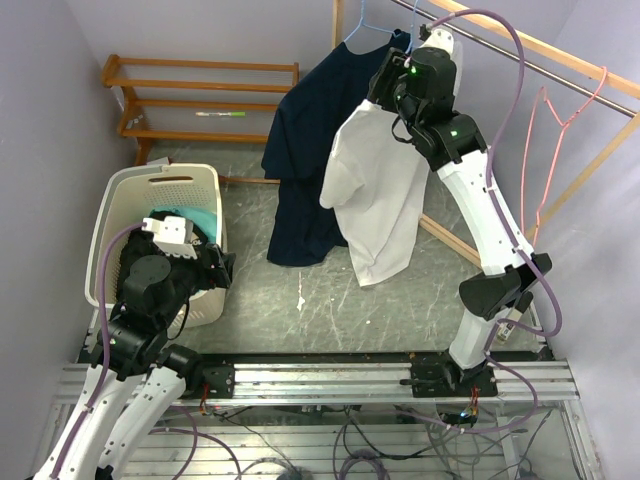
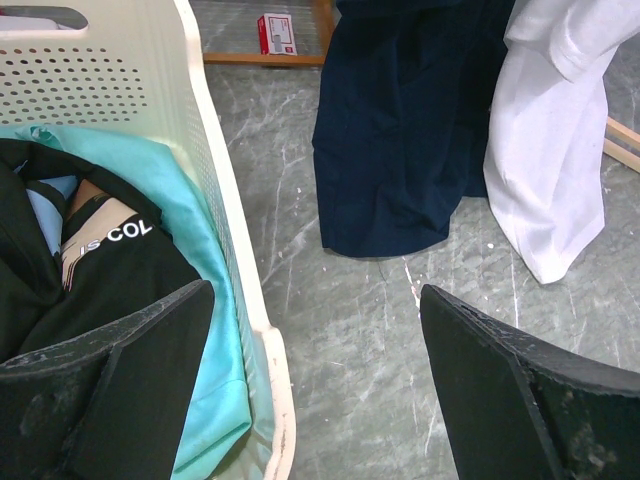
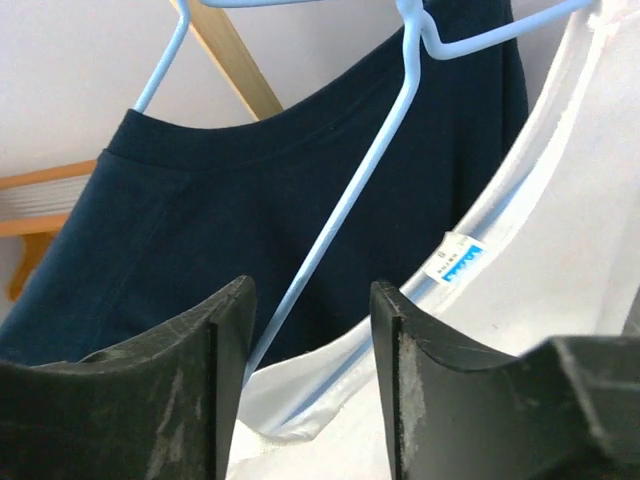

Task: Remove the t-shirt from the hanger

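Note:
A white t-shirt (image 1: 380,200) hangs on a light blue wire hanger (image 3: 340,215) from the rail, next to a navy t-shirt (image 1: 300,150) on its own hanger. My right gripper (image 3: 310,300) is up at the white shirt's collar (image 3: 470,250). Its jaws are partly apart, and the hanger's wire and the collar's edge lie between them. In the top view its fingers are hidden against the cloth. My left gripper (image 2: 315,300) is wide open and holds nothing. It hangs low over the rim of the laundry basket (image 2: 215,170).
The cream basket (image 1: 160,180) at the left holds teal and black clothes. A wooden shelf rack (image 1: 200,100) stands behind it, with a small red and white box (image 2: 277,33) on the floor. A pink hanger (image 1: 560,110) hangs on the wooden rail frame (image 1: 520,50) at the right.

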